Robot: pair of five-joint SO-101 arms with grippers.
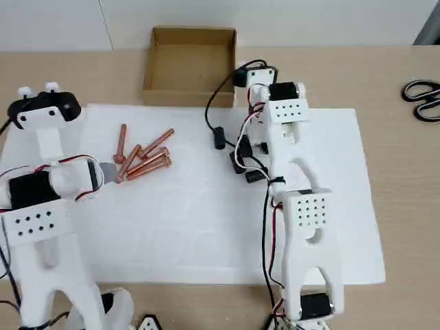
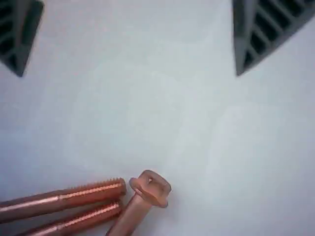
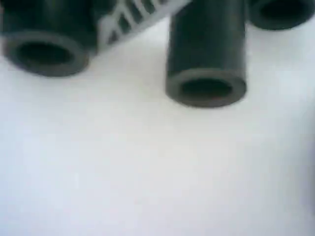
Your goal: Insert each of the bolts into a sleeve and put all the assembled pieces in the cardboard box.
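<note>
Left gripper (image 2: pixel 129 71): fingers spread wide above the white mat (image 1: pixel 199 227), pinching nothing.
Bolts (image 1: pixel 144 157): copper pile just right of the left gripper, apart from it.
Sleeves (image 3: pixel 206 64): black, right of the bolts.
Cardboard box (image 1: pixel 191 65): far desk (image 1: pixel 402 172) edge.

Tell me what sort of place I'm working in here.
Probably a lab or hobby workbench, not a factory line: a wooden table with a white mat, loose bolts and a box laid out on it, and scissors off to one side.
</note>
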